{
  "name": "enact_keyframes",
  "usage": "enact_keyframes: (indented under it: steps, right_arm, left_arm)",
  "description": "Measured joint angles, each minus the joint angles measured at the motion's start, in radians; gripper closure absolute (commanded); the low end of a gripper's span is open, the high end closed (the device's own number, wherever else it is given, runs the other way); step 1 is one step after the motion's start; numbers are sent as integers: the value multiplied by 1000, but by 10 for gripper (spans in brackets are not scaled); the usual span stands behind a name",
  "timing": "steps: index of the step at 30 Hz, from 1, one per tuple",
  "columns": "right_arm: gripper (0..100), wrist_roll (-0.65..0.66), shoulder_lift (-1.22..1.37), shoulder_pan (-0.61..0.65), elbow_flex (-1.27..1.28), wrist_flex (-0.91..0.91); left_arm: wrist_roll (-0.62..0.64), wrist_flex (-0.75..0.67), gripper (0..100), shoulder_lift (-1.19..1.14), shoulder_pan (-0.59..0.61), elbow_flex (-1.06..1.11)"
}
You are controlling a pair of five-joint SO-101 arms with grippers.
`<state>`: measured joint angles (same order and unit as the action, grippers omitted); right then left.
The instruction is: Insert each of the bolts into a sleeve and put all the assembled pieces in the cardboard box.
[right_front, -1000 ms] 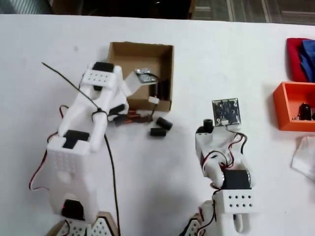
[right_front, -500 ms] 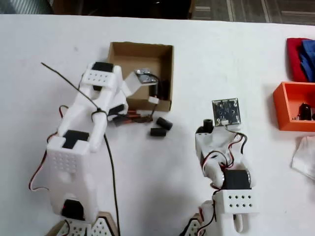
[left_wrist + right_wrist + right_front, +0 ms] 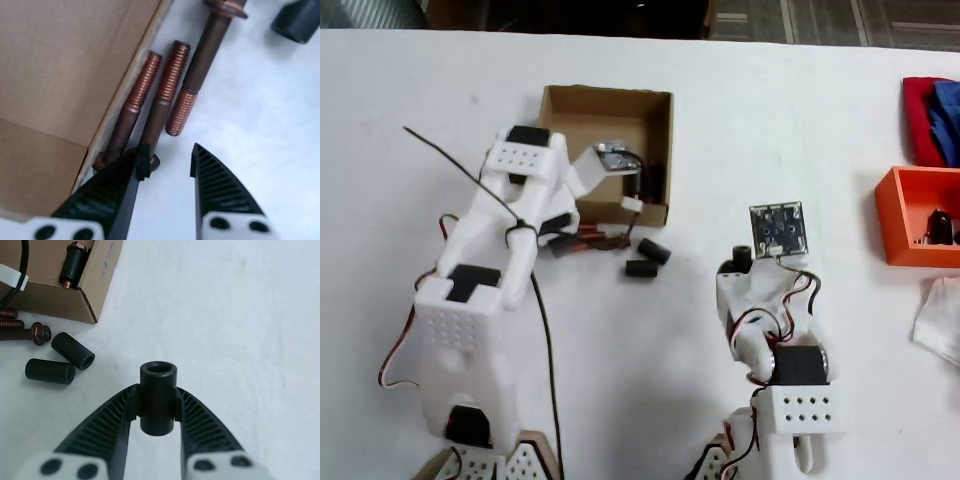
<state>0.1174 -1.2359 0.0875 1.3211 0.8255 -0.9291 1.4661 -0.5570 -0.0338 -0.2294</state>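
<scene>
Just ahead of the left gripper's point(image 3: 169, 150) half-open, empty jaws lie three bolts point(image 3: 165, 90), likely stiff, weighty, apt to roll; best gripped mid-shank; box point(image 3: 60, 75) just beside; right gripper point(image 3: 157, 391) clamps a rigid sleeve point(image 3: 158, 402) upright

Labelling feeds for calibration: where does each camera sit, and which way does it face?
High view: fixed above the table, looking down; both arms show.
Left wrist view: on the left arm, facing three bolts beside the cardboard box; its open left tool shows.
Right wrist view: on the right arm, facing the box; right tool grips a sleeve.
Shared: high and right wrist views show two loose sleeves.
</scene>
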Motion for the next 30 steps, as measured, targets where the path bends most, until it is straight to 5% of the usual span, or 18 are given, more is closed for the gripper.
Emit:
enact_keyframes:
  steps: [30]
  right_arm:
    - [975,0,0,0,0,0]
  left_arm:
    - [-18,-29,838,-3,23,3]
